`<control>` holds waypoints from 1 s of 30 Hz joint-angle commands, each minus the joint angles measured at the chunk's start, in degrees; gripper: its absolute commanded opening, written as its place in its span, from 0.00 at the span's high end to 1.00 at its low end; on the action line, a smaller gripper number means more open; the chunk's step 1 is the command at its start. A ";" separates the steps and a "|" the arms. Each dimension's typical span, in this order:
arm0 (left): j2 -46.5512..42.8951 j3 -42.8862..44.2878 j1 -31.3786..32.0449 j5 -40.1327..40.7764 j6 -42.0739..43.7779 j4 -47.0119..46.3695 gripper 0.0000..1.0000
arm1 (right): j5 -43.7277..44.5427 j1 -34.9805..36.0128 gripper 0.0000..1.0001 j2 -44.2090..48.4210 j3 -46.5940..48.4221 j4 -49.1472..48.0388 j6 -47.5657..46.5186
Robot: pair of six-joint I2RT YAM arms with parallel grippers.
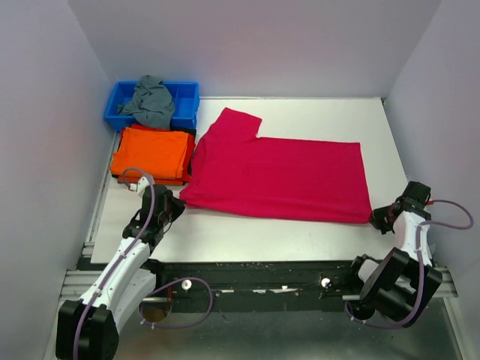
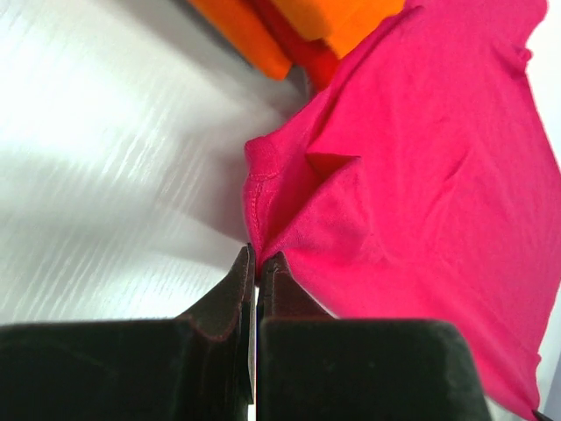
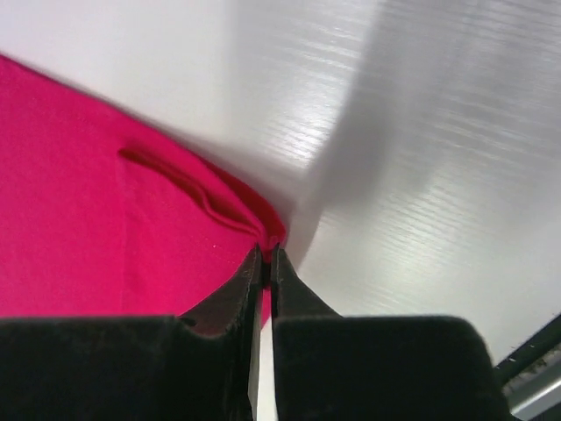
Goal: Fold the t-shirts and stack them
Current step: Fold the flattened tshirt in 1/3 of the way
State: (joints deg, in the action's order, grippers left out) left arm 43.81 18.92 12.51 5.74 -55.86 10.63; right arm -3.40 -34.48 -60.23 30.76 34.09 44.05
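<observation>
A pink-red t-shirt (image 1: pixel 277 169) lies spread flat across the middle of the white table, one sleeve pointing to the back. My left gripper (image 1: pixel 177 204) is shut on its near left corner, and the cloth (image 2: pixel 421 175) bunches up at the fingertips in the left wrist view. My right gripper (image 1: pixel 379 217) is shut on its near right corner, with the pinched hem (image 3: pixel 254 215) showing in the right wrist view. A stack of folded orange and red shirts (image 1: pixel 152 154) lies left of the spread shirt and also shows in the left wrist view (image 2: pixel 298 26).
A blue bin (image 1: pixel 154 105) at the back left holds a crumpled grey shirt (image 1: pixel 152 100). Grey walls close in the table on the left, back and right. A black rail (image 1: pixel 255 274) runs along the near edge between the arm bases.
</observation>
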 commanded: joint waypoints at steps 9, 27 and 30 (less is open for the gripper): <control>-1.28 1.10 0.32 3.23 4.51 5.62 0.22 | -2.47 -0.33 0.43 7.22 0.53 -4.18 -8.35; 34.71 33.52 0.58 -7.67 14.36 -14.59 0.02 | -2.32 22.96 0.46 -5.42 13.71 -20.54 -9.60; 43.70 42.75 0.58 -7.58 15.34 -14.33 0.05 | -1.70 24.11 0.46 -7.27 14.15 -22.48 -8.99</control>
State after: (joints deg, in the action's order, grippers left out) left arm 78.19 51.42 12.86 -0.38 -42.59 1.39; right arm -7.62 -11.86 -65.49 43.33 16.49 34.17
